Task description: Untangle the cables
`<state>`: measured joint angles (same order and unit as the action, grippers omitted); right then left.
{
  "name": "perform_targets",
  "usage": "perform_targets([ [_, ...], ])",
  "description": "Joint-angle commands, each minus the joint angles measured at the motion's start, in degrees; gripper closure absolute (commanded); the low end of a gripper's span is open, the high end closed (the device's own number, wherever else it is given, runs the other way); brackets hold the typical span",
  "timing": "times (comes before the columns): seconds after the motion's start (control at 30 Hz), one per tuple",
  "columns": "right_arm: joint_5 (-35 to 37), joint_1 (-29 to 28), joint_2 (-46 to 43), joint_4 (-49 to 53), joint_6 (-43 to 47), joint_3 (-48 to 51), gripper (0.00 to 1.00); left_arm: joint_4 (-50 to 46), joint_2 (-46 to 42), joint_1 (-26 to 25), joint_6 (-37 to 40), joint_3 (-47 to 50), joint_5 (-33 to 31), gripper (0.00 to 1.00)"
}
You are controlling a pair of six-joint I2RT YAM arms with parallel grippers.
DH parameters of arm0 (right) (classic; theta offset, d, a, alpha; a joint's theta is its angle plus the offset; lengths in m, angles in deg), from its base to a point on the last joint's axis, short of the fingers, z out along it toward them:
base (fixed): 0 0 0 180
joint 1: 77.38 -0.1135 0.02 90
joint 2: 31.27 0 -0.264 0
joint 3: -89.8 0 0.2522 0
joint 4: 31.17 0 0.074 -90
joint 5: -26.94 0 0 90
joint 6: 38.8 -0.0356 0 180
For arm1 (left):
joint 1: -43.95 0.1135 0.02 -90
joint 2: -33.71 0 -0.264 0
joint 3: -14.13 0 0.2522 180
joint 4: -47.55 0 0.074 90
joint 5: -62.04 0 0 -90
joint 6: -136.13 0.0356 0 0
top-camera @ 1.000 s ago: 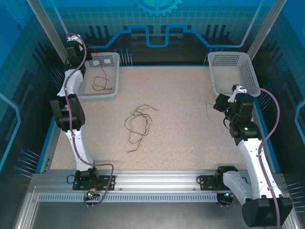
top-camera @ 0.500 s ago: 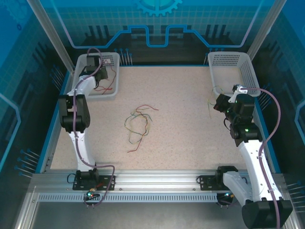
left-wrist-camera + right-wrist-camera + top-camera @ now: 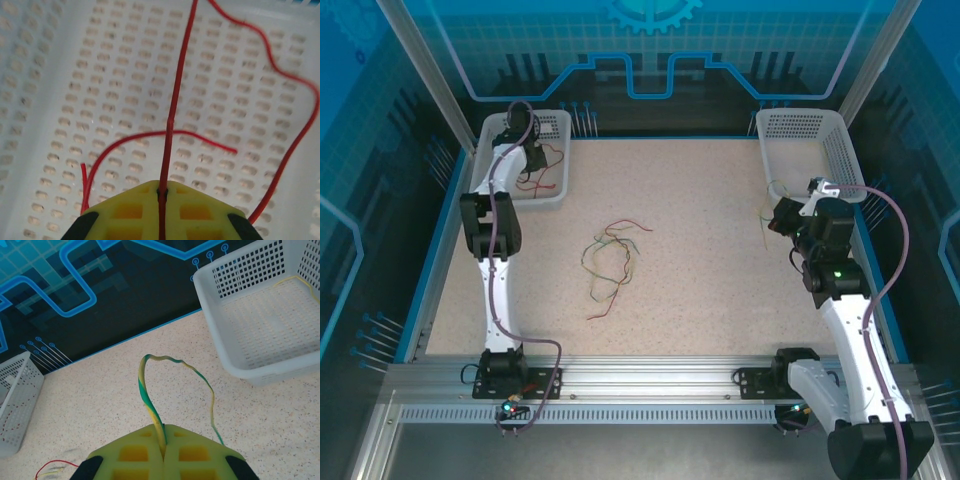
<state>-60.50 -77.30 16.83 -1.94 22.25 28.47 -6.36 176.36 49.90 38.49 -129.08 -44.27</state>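
Seen from above, the left arm (image 3: pixel 490 225) reaches to 11 o'clock, its wrist over the left basket (image 3: pixel 560 122). In the left wrist view the left jaws are closed tight on a red cable (image 3: pixel 172 115), pinched between the yellow fingers (image 3: pixel 125 210). The strand rises straight toward 12 o'clock over the perforated basket floor, with more red loops curving beside it at 3 and 8 o'clock.

The right arm (image 3: pixel 840 290) stands at 3 o'clock, just short of the right basket (image 3: pixel 800 125). The right jaws are clamped on a green-yellow cable (image 3: pixel 145 395). It arches up and falls back toward 4 o'clock above bare tabletop (image 3: pixel 100 405), with the basket's near wall at 2 o'clock.

A tangle (image 3: pixel 610 262) of red, yellow and green cables lies near the middle of the tabletop, well apart from both arms and both baskets. A red and yellow wire end (image 3: pixel 52 469) shows at 8 o'clock in the right wrist view.
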Motion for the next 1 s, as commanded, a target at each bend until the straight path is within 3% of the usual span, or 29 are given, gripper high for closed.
perform_targets([
  [0.0,-0.3,0.9,-1.0,-0.1,0.4,0.6,1.0,-6.1,1.5,0.5,-1.4,-4.0,-0.3,1.0],
  [0.2,-0.8,0.8,-1.2,0.0,0.2,0.3,1.0,-7.4,3.2,0.6,-1.5,-5.2,1.2,1.0],
  [0.23,-0.8,0.8,-1.3,0.2,0.3,0.1,1.0,-7.4,2.5,0.5,-1.3,-4.8,1.0,0.95],
  [0.3,-0.8,0.8,-1.5,0.4,0.5,0.0,1.0,-6.0,-0.2,0.2,-0.8,-2.5,1.2,0.73],
  [0.37,-0.8,0.9,-1.5,0.5,0.6,-0.1,1.0,-3.4,-4.1,-0.2,-0.6,1.1,1.1,0.66],
  [0.43,-1.1,0.8,-1.3,0.4,0.5,-0.1,1.0,0.3,-9.0,-0.6,-0.9,5.3,0.7,0.44],
  [0.5,-1.5,0.7,-1.3,0.2,0.3,0.1,1.0,1.5,-12.7,-0.7,-1.7,7.1,1.2,0.32],
  [0.67,-1.4,-0.1,-1.0,-0.2,0.3,0.4,1.0,1.4,-21.1,-1.1,-3.6,11.4,0.0,0.27],
  [0.87,-0.7,-1.3,0.3,-0.3,0.9,-0.1,1.0,5.9,-32.8,-2.4,-5.8,24.4,2.9,0.25],
  [0.97,0.0,-1.4,1.7,-0.2,1.7,-1.1,1.0,13.4,-42.6,-6.2,-6.4,36.5,3.7,0.26],
])
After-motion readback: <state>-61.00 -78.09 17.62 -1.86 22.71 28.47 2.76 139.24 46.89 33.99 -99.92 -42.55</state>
